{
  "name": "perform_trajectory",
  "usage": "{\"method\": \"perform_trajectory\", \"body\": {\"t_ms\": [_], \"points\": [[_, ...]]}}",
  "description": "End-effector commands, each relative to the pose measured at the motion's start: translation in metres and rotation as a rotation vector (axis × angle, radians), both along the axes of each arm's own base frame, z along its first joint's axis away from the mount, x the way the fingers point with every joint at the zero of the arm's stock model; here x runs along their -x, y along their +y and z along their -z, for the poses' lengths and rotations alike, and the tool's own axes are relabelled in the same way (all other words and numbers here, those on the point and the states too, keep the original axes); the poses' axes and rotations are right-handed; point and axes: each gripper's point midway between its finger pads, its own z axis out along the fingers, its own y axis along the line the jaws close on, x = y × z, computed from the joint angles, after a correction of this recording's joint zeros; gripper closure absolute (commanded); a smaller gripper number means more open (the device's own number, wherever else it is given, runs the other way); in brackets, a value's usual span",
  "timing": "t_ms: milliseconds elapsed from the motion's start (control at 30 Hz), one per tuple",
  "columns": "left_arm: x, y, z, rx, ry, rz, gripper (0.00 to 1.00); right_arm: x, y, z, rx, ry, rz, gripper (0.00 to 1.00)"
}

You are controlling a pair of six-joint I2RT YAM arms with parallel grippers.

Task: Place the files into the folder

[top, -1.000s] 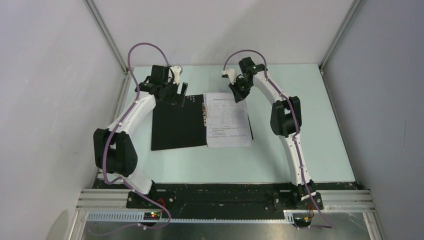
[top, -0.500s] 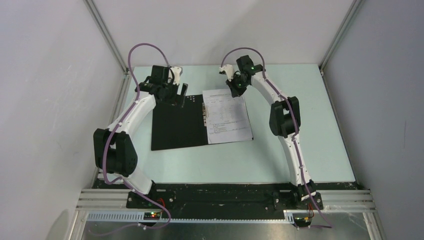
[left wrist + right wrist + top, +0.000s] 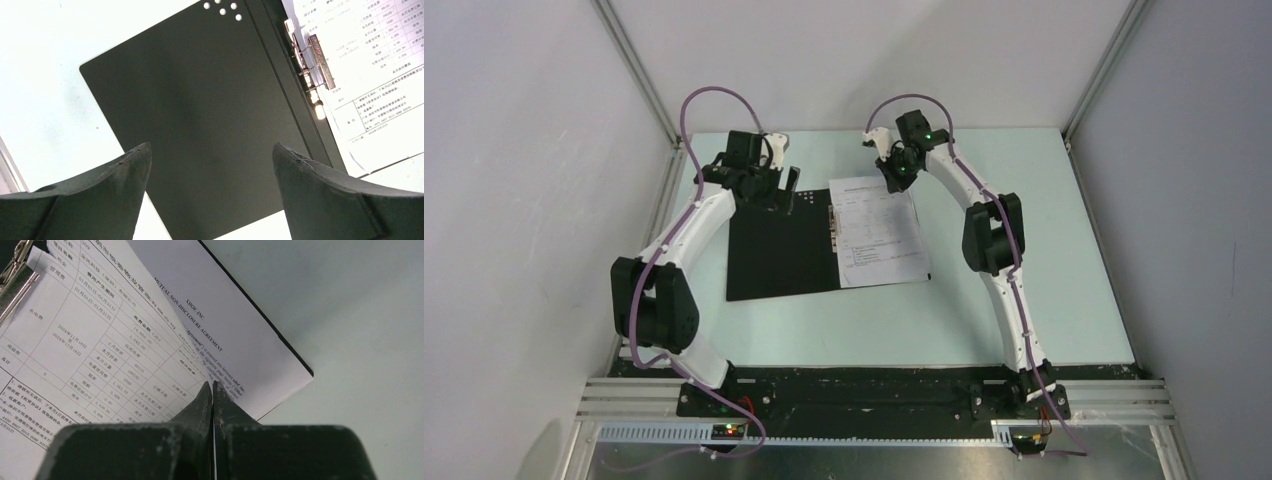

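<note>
The folder (image 3: 779, 250) lies open on the table, black inside facing up; no red shows. The files (image 3: 882, 235), white printed sheets, lie on its right half beside the metal clip (image 3: 834, 222). My left gripper (image 3: 786, 185) is open and empty, hovering over the far edge of the left cover (image 3: 200, 90). My right gripper (image 3: 892, 172) is shut, its tips down on the far edge of the files (image 3: 150, 330), near a corner of the lower sheet (image 3: 295, 372). I cannot tell whether any paper is pinched between the fingers.
The pale green table (image 3: 1024, 200) is boxed in by grey walls with aluminium posts (image 3: 639, 75) at the far corners. The folder's clip (image 3: 312, 60) sits along the spine. The arm bases stand on a black rail (image 3: 874, 395) at the near edge.
My right gripper has moved a little away. The files have slid with it toward the far edge and turned slightly, now sitting more squarely on the right cover. The left arm has not moved.
</note>
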Motion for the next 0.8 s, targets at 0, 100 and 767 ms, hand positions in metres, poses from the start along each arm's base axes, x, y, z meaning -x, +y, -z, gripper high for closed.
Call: {"method": "perform_trajectory", "body": {"t_ms": [0,100,767], "points": [[-0.003,-0.005,-0.016,0.028,-0.038,0.012,0.05,0.01,-0.005,0.007,-0.005,0.072,0.038,1.0],[-0.004,-0.006,-0.015,0.032,-0.035,0.012,0.05,0.018,-0.006,0.013,0.004,0.111,0.04,1.0],[-0.003,-0.007,-0.013,0.035,-0.03,0.015,0.05,0.011,-0.002,0.011,0.02,0.073,0.07,0.97]]}}
